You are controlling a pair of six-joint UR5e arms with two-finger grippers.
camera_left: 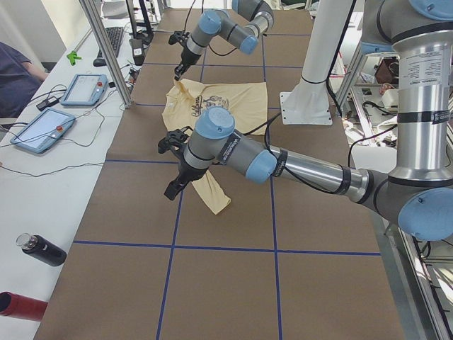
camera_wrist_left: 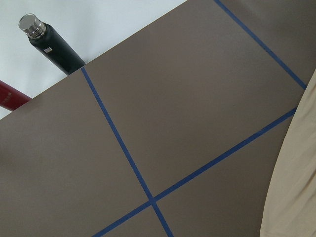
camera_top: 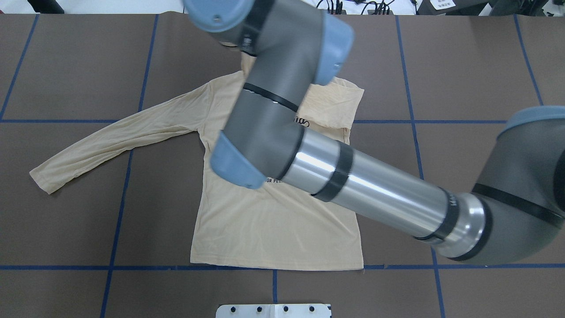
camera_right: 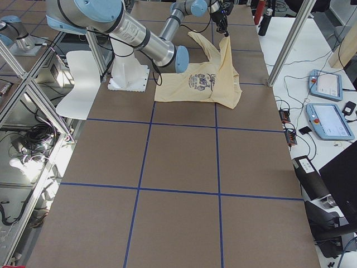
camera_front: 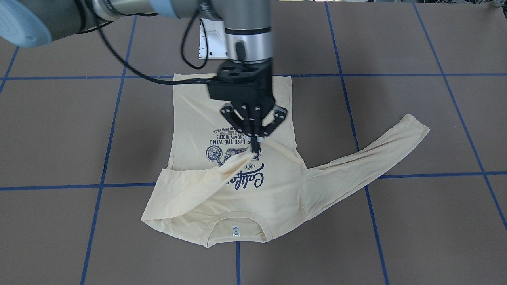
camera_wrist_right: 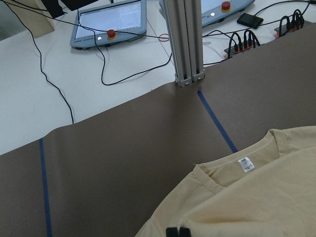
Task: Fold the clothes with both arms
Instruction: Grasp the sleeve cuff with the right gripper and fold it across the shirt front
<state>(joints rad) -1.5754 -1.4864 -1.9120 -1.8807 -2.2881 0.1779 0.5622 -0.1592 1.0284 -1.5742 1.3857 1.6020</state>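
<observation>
Brown table (camera_front: 396, 237); T-shirt (camera_front: 194, 107) reads "LIKE THE WIND"; right tool (camera_front: 256, 149) pinches it; left tool (camera_left: 172, 190): cannot tell.

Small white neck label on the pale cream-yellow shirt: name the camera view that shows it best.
Right wrist-mounted view: the small white neck label lies unobstructed inside the collar, large. Front-facing shows it too, smaller. Overhead, the right arm covers the collar. Side views are too distant; left wrist shows mostly table.

bright, even, sharp; faint shadows
</observation>
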